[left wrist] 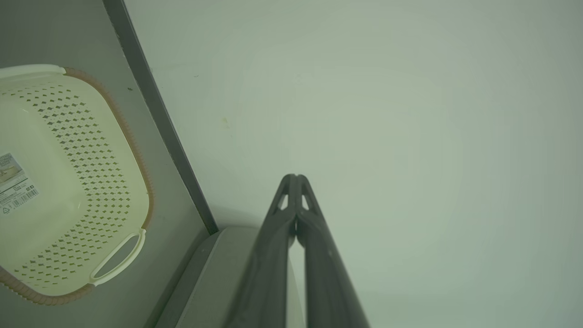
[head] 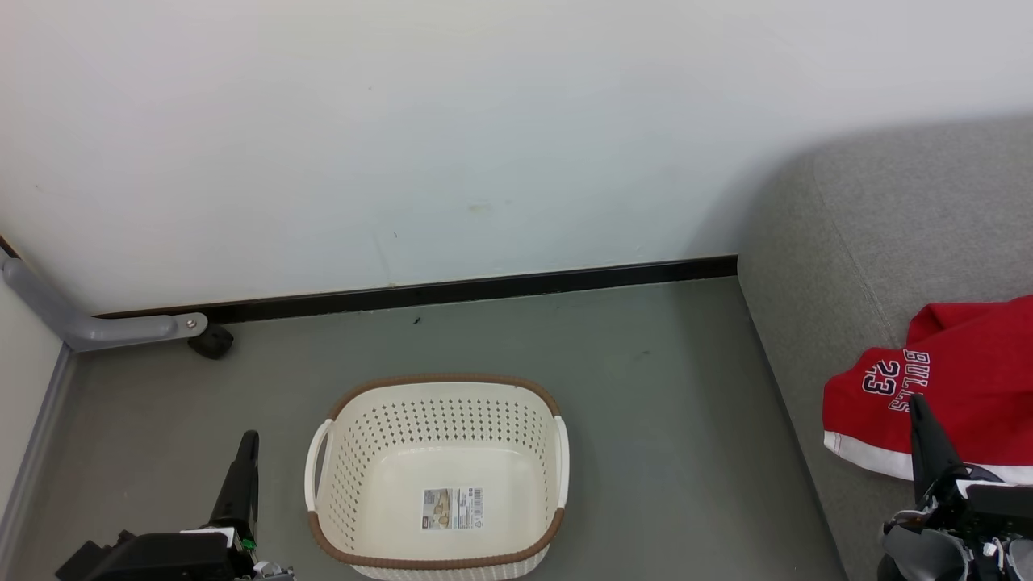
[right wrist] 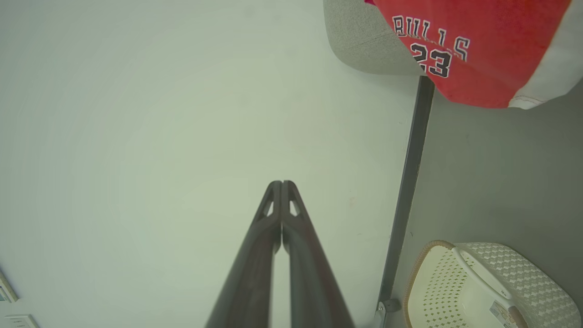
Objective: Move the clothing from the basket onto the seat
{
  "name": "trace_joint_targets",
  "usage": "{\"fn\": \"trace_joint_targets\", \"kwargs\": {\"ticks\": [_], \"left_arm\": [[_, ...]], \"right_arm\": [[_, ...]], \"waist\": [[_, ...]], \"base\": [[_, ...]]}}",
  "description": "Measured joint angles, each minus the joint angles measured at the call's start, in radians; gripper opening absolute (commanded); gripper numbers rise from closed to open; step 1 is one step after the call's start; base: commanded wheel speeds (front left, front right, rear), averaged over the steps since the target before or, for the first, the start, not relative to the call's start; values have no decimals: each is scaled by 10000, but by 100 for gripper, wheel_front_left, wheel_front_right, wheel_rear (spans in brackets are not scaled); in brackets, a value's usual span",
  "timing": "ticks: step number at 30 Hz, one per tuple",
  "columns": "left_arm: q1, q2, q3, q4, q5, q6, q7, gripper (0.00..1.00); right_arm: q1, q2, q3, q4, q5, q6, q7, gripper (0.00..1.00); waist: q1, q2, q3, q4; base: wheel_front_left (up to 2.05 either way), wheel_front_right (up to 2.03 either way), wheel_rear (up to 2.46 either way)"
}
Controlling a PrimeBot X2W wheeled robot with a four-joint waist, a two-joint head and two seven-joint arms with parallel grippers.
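Observation:
The cream perforated basket (head: 440, 476) stands on the grey floor with just a paper label (head: 452, 508) inside it. A red garment printed "BULLS 23" (head: 936, 387) with a white hem lies on the grey seat (head: 871, 242) at the right. My left gripper (head: 248, 440) is shut and holds nothing, left of the basket. My right gripper (head: 918, 403) is shut and holds nothing, in front of the red garment. In the wrist views both finger pairs (left wrist: 295, 178) (right wrist: 281, 184) touch at the tips and point at the white wall. The basket (left wrist: 68, 182) (right wrist: 483, 287) and the garment (right wrist: 464, 50) show there too.
A white wall (head: 403, 137) with a black skirting strip (head: 452, 290) closes off the back. A grey metal leg with a black caster (head: 211, 340) stands at the far left near the wall. Bare grey floor (head: 662, 403) lies between basket and seat.

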Motion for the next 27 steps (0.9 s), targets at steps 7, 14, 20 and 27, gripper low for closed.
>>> {"fn": "trace_joint_targets", "kwargs": {"ticks": [7, 14, 20, 27], "left_arm": [[0, -2, 0, 0, 0, 0, 0, 0], [0, -4, 0, 0, 0, 0, 0, 0], [0, -4, 0, 0, 0, 0, 0, 0], [0, -4, 0, -2, 0, 0, 0, 0]], "right_arm": [[1, 2, 0, -4, 2, 0, 0, 0], [2, 2, 2, -6, 2, 0, 0, 0], [3, 4, 2, -8, 2, 0, 0, 0], [4, 4, 2, -10, 2, 0, 0, 0]], "waist": [[0, 0, 1, 0], [0, 0, 1, 0], [0, 0, 1, 0], [0, 0, 2, 0]], "base": [[0, 0, 0], [0, 0, 0], [0, 0, 0], [0, 0, 0]]}}
